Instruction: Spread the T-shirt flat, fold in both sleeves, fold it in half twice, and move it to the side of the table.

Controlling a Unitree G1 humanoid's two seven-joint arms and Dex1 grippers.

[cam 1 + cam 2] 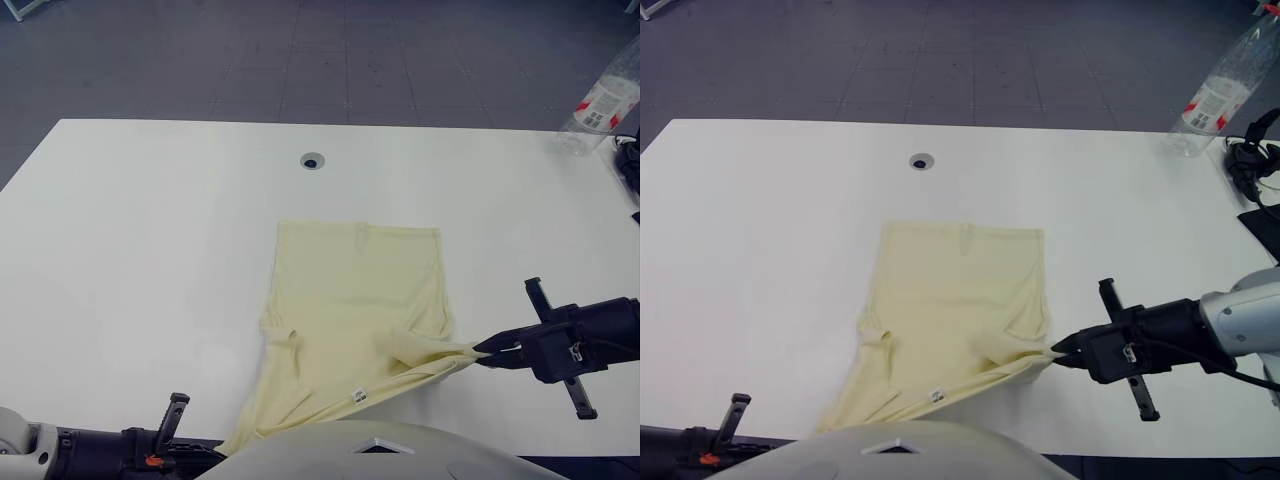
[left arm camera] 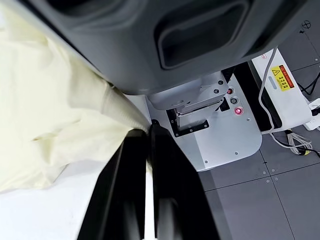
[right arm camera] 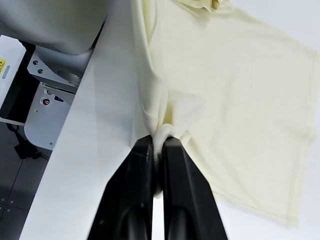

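Note:
A pale yellow T-shirt (image 1: 350,300) lies on the white table (image 1: 130,250), its far edge flat and its near part bunched and pulled toward me. My right gripper (image 1: 486,352) is shut on a pinched fold of the shirt's near right corner (image 3: 162,134), drawing the cloth taut. At the near table edge my left gripper (image 2: 148,134) is shut on the shirt's near left corner (image 2: 120,112), which is held up above the table. A small label (image 1: 359,396) shows on the near hem.
A round cable hole (image 1: 313,160) sits in the table beyond the shirt. A clear plastic bottle (image 1: 1218,95) stands at the far right corner, with black cables (image 1: 1250,160) beside it. Bare tabletop extends to the left and right of the shirt.

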